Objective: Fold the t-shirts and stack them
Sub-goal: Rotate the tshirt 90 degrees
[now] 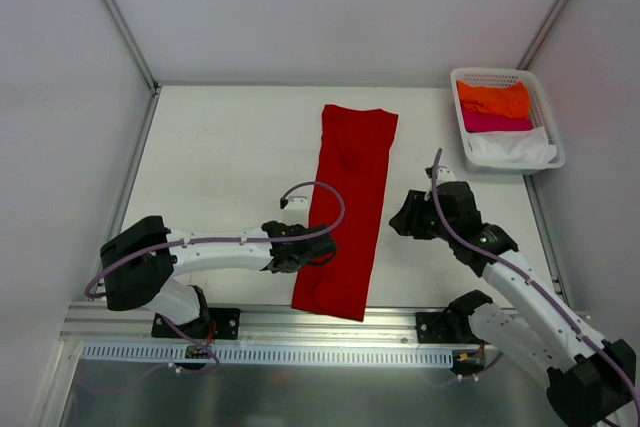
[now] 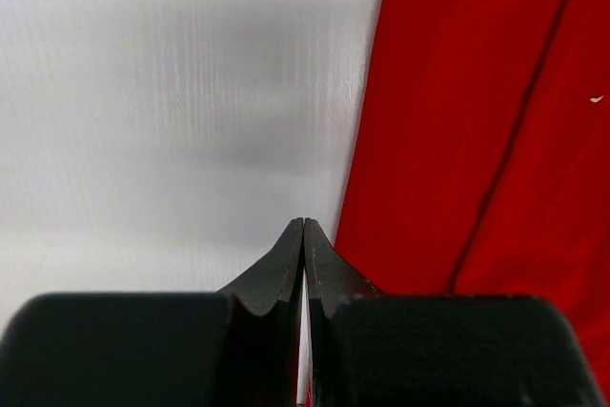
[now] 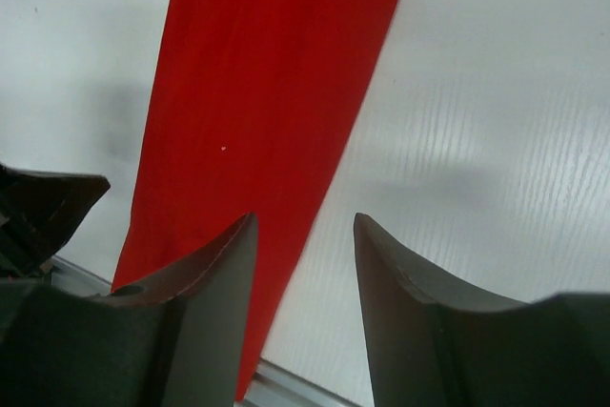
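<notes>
Deep red t-shirt — plain, no pattern. Basket at 2 o'clock — white lattice; contents: orange t-shirt, magenta t-shirt, white t-shirt, all plain. Table white. Left arm, right arm white with purple cables

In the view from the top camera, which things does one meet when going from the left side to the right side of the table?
left arm's base → red t-shirt → right gripper → white basket
</notes>
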Controlling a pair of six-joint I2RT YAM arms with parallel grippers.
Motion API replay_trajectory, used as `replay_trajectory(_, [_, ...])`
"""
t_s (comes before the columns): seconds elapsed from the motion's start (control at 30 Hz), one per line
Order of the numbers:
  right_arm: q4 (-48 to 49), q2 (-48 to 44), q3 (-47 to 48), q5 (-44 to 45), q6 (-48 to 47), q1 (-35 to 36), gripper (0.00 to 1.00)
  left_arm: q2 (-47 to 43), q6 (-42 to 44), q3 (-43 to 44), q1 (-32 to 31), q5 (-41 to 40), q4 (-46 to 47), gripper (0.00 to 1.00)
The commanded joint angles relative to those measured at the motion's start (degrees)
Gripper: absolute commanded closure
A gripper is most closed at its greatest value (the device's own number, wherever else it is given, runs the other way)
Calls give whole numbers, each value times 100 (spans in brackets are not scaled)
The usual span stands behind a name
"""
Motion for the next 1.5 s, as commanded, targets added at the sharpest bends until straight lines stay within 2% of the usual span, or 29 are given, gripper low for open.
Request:
replay_trajectory(0.0, [886,826,225,106,99,38,52,10,-250,-127,-76,45,46,100])
replay_trajectory(0.17, [1669,2313,980,290,-129,38,53,-103,-514,-390,-85,-43,64,100])
replay_trajectory(0.3, [1995,3544,2006,264,-253,38,53,-340,-549,-549,-76,-148,46,100])
replay_trajectory(0.53, [1942,5344,3404,273,-446,37,55,-438,-690,-795,-76,-113,55,100])
replay_trajectory(0.9, [1626,7429,5348,150,-534,38,59,10,-699,-646,-76,-60,64,100])
replay_trajectory(1.13, [1415,7651,5912,316,-657,38,60,-174,-760,-769,-85,-139,64,100])
replay_trajectory(1.3, [1248,7423,5903,352,-815,55,83,-350,-795,-875,-85,-122,64,100])
replay_trajectory(1.47, [1239,7167,5543,343,-956,222,88,-174,-804,-796,-85,-34,72,100])
